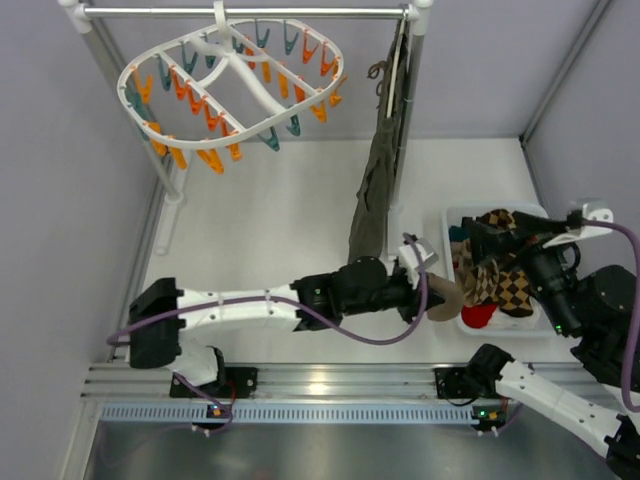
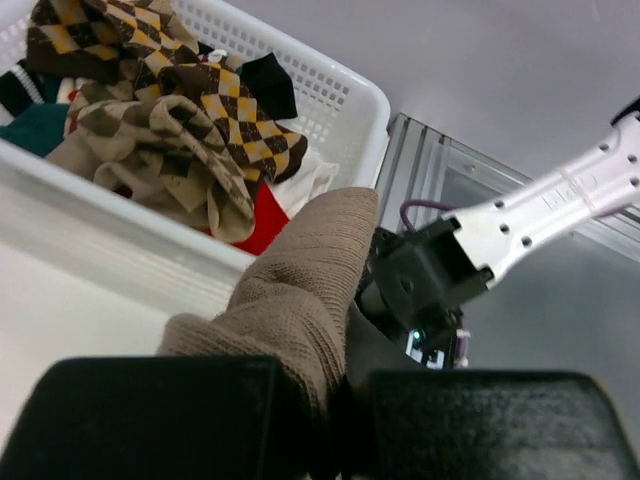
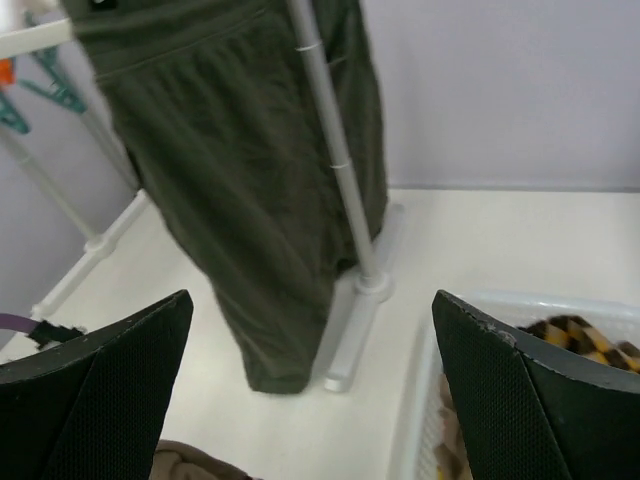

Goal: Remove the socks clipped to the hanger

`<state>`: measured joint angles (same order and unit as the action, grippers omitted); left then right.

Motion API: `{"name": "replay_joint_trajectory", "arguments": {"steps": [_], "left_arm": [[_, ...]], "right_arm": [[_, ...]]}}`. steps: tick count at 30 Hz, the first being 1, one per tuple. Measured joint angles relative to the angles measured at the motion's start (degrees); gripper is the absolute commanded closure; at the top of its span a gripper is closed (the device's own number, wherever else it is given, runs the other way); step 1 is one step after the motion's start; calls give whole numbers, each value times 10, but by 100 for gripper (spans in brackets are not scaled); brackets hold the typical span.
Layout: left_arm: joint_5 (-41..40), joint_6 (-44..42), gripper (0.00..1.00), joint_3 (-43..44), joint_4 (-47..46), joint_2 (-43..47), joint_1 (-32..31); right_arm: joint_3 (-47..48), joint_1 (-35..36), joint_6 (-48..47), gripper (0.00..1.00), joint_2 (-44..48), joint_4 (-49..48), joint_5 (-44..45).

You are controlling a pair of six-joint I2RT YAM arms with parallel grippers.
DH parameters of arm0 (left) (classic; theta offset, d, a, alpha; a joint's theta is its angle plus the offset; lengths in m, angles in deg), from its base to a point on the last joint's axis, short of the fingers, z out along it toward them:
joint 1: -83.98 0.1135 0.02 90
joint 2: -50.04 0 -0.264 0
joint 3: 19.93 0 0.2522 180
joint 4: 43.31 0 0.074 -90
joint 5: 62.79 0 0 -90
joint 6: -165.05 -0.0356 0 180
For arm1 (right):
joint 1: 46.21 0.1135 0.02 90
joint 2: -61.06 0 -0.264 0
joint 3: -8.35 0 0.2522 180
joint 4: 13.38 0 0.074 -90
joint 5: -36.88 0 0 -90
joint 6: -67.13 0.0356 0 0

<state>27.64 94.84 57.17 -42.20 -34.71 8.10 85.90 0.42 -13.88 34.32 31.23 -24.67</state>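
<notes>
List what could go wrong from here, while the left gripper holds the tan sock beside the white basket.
1. The left gripper grips the tan sock, whose free end lies by the rim of the white basket, not clearly over it. Released here, it may drop on the table.
2. The right gripper hangs open close to the basket, so the two arms could bump.

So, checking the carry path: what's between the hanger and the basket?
A dark olive garment hanging from the rail, in the top view.
</notes>
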Motion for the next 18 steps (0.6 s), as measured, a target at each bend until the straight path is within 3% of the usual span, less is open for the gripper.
{"name": "replay_joint_trajectory", "arguments": {"steps": [8, 18], "left_arm": [[24, -9, 100, 201, 2, -216, 2], [17, -52, 100, 514, 50, -473, 28]], "right_arm": [[63, 0, -3, 1, 99, 38, 116], [78, 0, -5, 0, 127, 58, 130]]}}
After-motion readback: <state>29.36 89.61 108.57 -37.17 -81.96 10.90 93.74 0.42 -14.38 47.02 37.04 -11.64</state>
